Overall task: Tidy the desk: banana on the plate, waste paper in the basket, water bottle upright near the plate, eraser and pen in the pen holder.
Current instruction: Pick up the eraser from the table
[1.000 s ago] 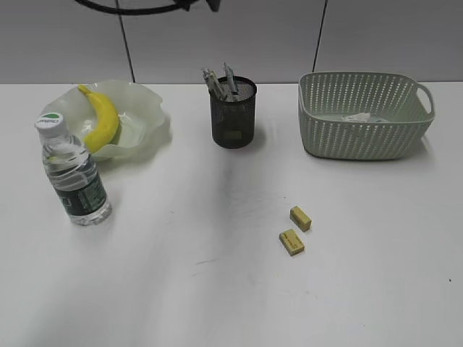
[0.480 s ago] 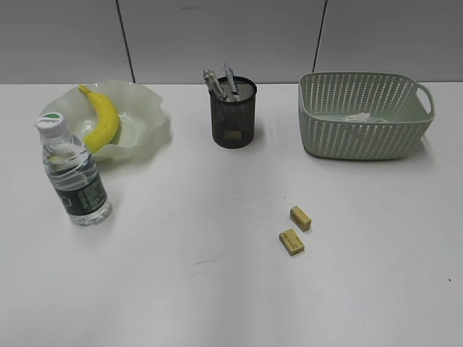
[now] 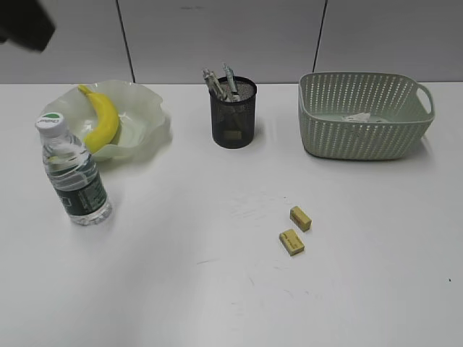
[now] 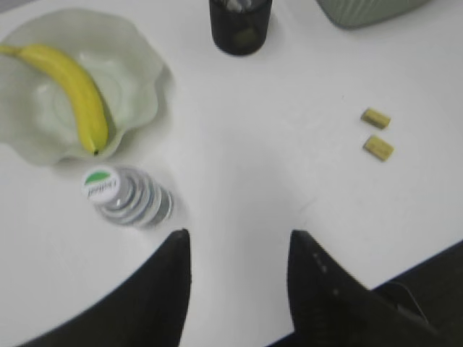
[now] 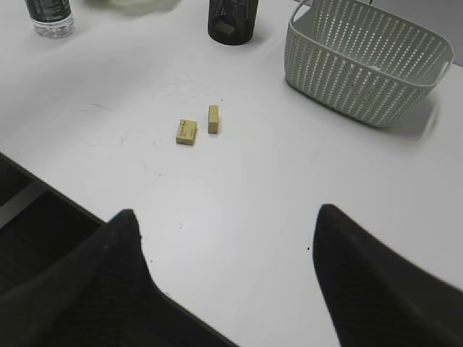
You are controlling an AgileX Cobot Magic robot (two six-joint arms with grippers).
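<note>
Overhead, the dark arm had shifted to the far-left corner; with both end effectors spread and empty, I judged only two erasers (image 3: pixel 295 230) remained unstowed.

You had almost nothing legible to go on. The water bottle (image 4: pixel 126 200) carried a green mark with small lettering on its white cap (image 4: pixel 100 184), but the letters were too blurred to read. Its dark label (image 3: pixel 81 189) showed no clear words either. The two yellow erasers (image 3: pixel 291 241) possibly bore faint print, unreadable at that size.
</note>
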